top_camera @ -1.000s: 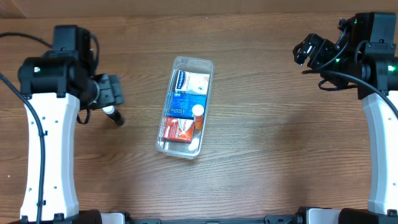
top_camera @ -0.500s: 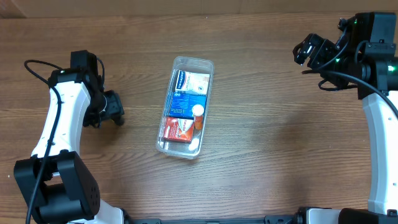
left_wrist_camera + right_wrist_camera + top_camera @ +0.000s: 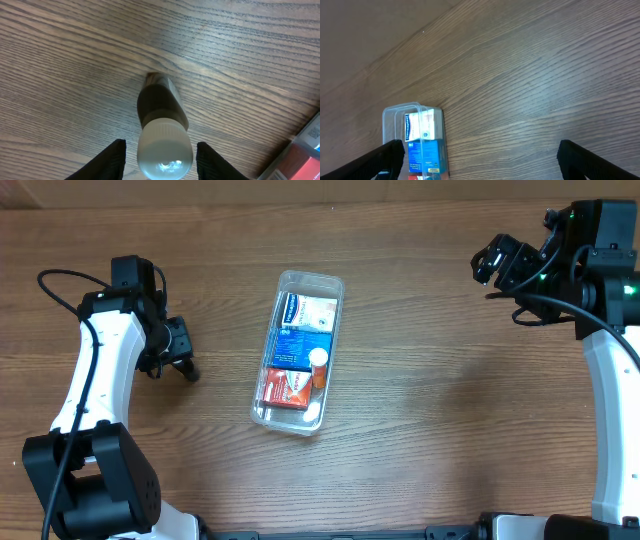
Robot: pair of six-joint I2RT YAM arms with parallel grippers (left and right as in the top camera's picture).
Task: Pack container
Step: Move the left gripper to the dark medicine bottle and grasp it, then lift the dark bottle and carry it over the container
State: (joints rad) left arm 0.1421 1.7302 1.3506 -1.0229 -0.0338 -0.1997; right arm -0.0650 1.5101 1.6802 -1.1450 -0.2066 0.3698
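The container (image 3: 311, 277), a long clear bin, lies mid-table holding a white-and-blue box (image 3: 306, 310), a blue box (image 3: 300, 345), a red box (image 3: 286, 388) and a small orange bottle (image 3: 318, 364) with a white cap. Left of it, a small dark bottle (image 3: 159, 102) with a white cap (image 3: 165, 147) stands on the wood. My left gripper (image 3: 160, 150) straddles that cap, with a narrow gap on each side, so it is open. My right gripper (image 3: 482, 167) hangs wide open and empty at the far right, and the container's end (image 3: 400, 109) shows at the lower left of its view.
The table is bare brown wood (image 3: 450, 400). The left arm's white link (image 3: 95, 380) and its cable run down the left side. The right arm (image 3: 610, 370) stands along the right edge.
The left arm has swung so its wrist sits over the dark bottle, and its jaws have narrowed around the white cap. The right arm and the container have not moved.
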